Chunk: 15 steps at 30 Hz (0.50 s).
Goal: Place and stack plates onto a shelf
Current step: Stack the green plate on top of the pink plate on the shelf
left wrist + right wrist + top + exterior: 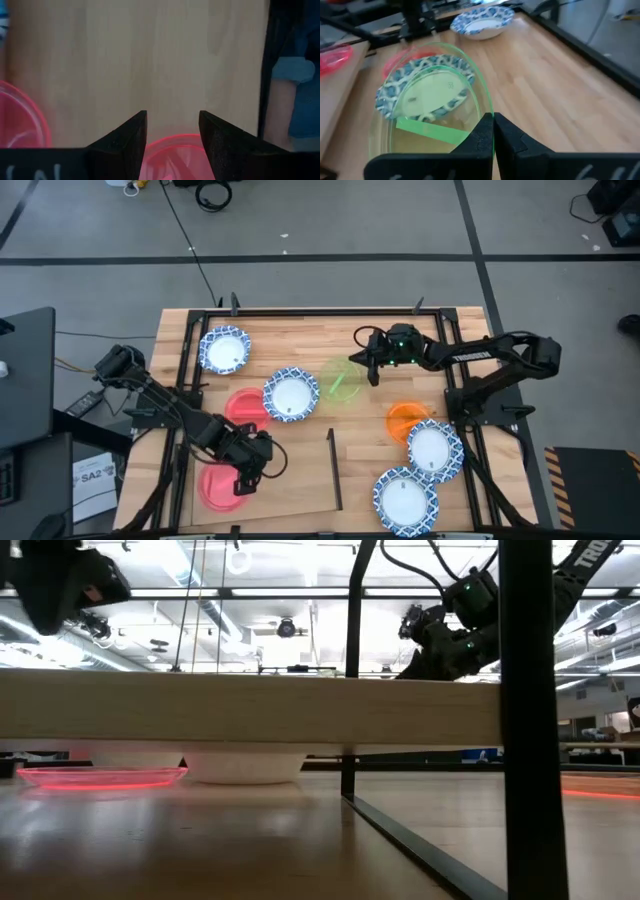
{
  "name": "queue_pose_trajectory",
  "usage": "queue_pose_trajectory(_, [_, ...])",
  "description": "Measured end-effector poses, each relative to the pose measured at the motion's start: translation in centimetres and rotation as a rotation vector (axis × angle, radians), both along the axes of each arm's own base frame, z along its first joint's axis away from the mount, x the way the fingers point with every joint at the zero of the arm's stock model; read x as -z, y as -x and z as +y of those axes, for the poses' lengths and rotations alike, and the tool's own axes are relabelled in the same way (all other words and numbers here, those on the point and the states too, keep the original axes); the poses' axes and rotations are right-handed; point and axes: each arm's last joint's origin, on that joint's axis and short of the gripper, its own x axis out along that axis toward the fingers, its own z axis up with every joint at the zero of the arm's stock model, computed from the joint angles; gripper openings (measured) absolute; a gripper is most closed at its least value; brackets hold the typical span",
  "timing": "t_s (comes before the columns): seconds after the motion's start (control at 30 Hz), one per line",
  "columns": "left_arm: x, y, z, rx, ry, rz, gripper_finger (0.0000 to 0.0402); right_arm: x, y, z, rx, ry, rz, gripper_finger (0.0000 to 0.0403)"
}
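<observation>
Above the worktop [300,340], the right claw [492,131] grips the green plate's [432,107] rim; the left claw [172,137] is open over a red plate [172,157].

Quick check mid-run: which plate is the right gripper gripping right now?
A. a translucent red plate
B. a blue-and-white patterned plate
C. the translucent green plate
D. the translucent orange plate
C: in the right wrist view the right gripper has its fingers shut on the rim of the translucent green plastic plate, which shows tilted beside that gripper from above.
</observation>
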Motion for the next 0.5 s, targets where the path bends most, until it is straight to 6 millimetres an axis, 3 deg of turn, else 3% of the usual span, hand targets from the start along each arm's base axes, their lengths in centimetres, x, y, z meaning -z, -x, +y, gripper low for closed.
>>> queue_pose_trajectory(0.23, [-0.6,-0.9,4.3,-0.065,-0.083,0.021,0.0187,-0.2,0.1,-0.2,0.091,0.043,0.006,0.0008])
queue_pose_trajectory(0.5, [-1.2,-2.7,11.1,-0.285,-0.266,-0.045,0.0187,-0.3,0.2,-0.4,0.174,0.078,0.015,0.0008])
